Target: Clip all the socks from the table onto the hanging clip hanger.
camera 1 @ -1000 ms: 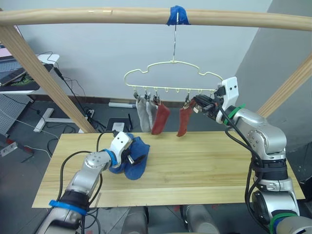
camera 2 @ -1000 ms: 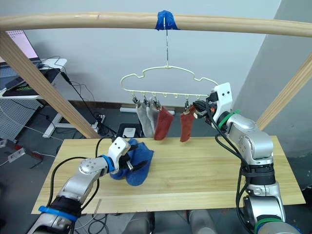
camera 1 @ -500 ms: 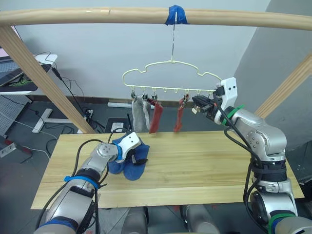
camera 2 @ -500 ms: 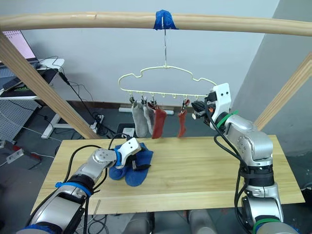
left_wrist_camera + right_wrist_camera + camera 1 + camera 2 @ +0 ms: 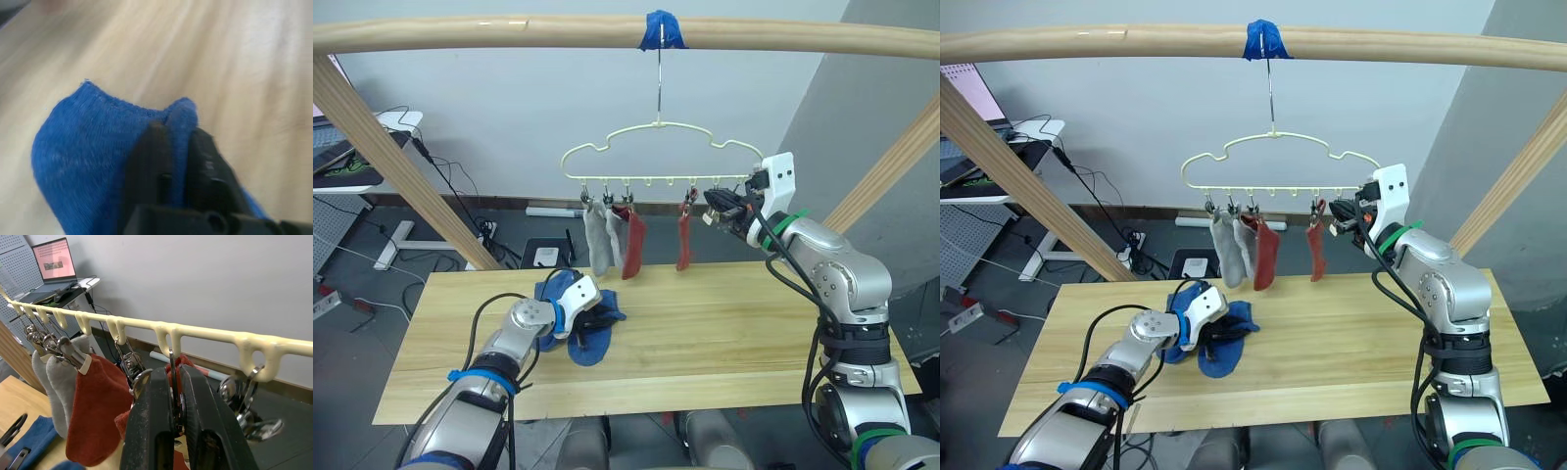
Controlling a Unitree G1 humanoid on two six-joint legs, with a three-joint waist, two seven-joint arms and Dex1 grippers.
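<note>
Your left pincer [image 5: 173, 147] has now clamped a blue sock [image 5: 98, 147] on the table [image 5: 724, 323]; right pincer [image 5: 173, 396] stays squeezing a clip [image 5: 174, 382].

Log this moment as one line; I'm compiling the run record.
left gripper: shut on blue knit sock on table | right gripper: shut on metal clip of pale-yellow wire hanger | hung: four socks
</note>
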